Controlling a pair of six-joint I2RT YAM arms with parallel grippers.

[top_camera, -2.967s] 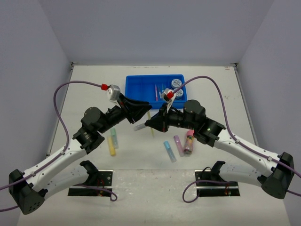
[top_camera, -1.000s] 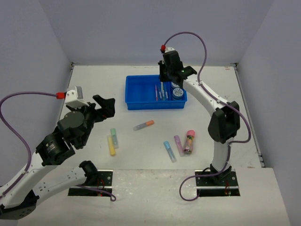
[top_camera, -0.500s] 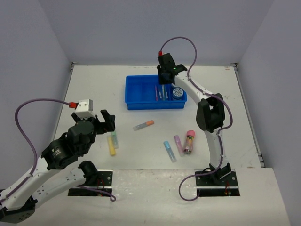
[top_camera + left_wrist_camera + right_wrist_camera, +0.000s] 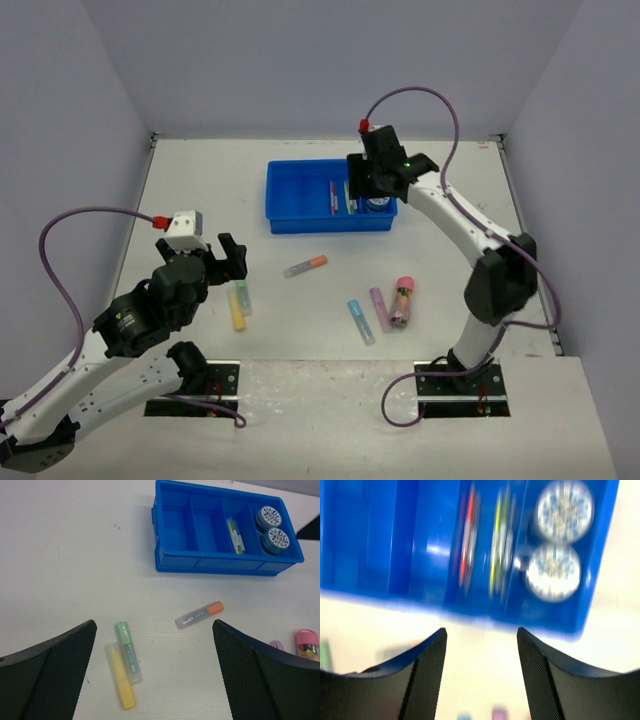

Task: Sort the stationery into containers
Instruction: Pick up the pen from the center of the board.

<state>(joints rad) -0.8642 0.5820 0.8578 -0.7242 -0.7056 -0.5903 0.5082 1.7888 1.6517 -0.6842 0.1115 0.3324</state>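
My right arm reaches far forward. Its claw (image 4: 372, 188) hangs over the right end of the blue tray (image 4: 300, 218), fingers parted and empty. The pens (image 4: 485, 545) and two discs (image 4: 564, 510) lie in compartments directly beneath it. My left arm is bent low, its claw (image 4: 152, 627) spread wide and holding nothing above the surface (image 4: 65, 555). A green marker (image 4: 127, 650) and a yellow marker (image 4: 120, 682) lie by its left finger, with an orange-capped marker (image 4: 200, 615) just ahead.

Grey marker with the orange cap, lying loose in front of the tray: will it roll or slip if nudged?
Probably rolls: the orange-capped marker looks like a smooth rounded barrel lying on its side on the flat table. It looks rigid, so unlikely to bend in a grip. Its glossy plastic may slip sideways.
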